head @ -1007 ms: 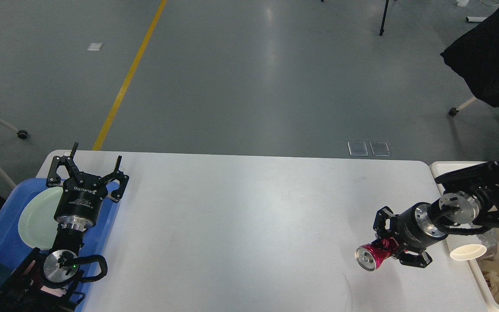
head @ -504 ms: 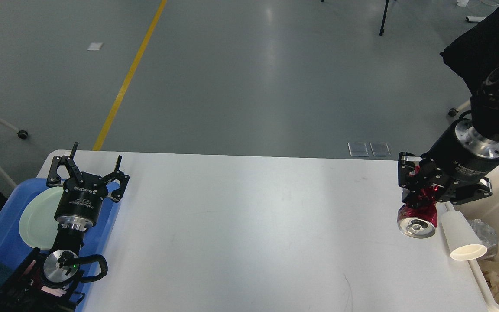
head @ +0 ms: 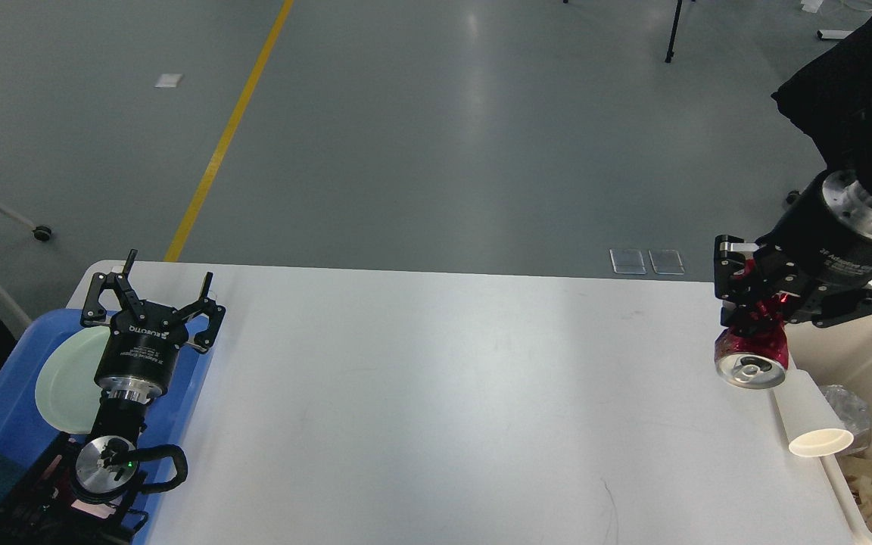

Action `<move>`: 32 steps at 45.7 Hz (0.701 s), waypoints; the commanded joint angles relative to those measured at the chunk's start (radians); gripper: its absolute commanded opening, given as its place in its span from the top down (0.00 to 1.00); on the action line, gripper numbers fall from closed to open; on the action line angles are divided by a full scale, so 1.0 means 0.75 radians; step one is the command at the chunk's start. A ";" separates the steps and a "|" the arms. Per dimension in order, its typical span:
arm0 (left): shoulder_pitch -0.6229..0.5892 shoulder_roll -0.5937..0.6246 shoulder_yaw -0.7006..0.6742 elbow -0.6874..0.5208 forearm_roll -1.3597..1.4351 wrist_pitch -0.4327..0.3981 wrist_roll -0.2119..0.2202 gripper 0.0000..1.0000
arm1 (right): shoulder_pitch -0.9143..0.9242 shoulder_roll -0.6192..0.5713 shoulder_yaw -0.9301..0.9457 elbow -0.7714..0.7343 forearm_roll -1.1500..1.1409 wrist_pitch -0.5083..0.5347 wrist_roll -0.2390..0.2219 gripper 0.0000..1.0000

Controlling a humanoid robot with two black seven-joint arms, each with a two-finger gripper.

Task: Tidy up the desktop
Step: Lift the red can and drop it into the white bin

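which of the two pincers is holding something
The right pincer, at the table's far right corner beside the white bin. It is clamped on a red can. The left pincer is spread open and empty above the blue tray.

Bright, even overhead light — a pale glare streak runs down the glossy grey floor (head: 474,113). Large white rectangular desktop (head: 436,393) shows soft sheen, faint shadows — focus sharp throughout.

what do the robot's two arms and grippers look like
Both grippers, the left gripper and the right gripper, are matte black with linked two-finger jaws on round black bodies bearing white lettering. Behind each sits a bright silver metal wrist ring. A looped black cable and a small green light show at the left wrist.
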 commanded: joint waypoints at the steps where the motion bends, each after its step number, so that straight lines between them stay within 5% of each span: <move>1: 0.002 0.000 0.000 0.000 0.000 0.000 0.000 0.04 | -0.112 -0.100 -0.081 -0.119 0.003 -0.065 0.000 1.00; 16: 0.000 0.000 0.000 0.000 0.000 0.000 0.000 0.04 | -0.761 -0.431 0.017 -0.631 0.009 -0.326 0.002 1.00; 24: 0.002 0.000 0.000 0.000 0.000 0.000 0.000 0.04 | -1.206 -0.476 0.236 -0.860 0.009 -0.613 0.002 1.00; 32: 0.000 0.000 0.000 0.000 0.000 0.000 0.000 0.04 | -1.681 -0.395 0.504 -1.269 0.009 -0.686 0.002 1.00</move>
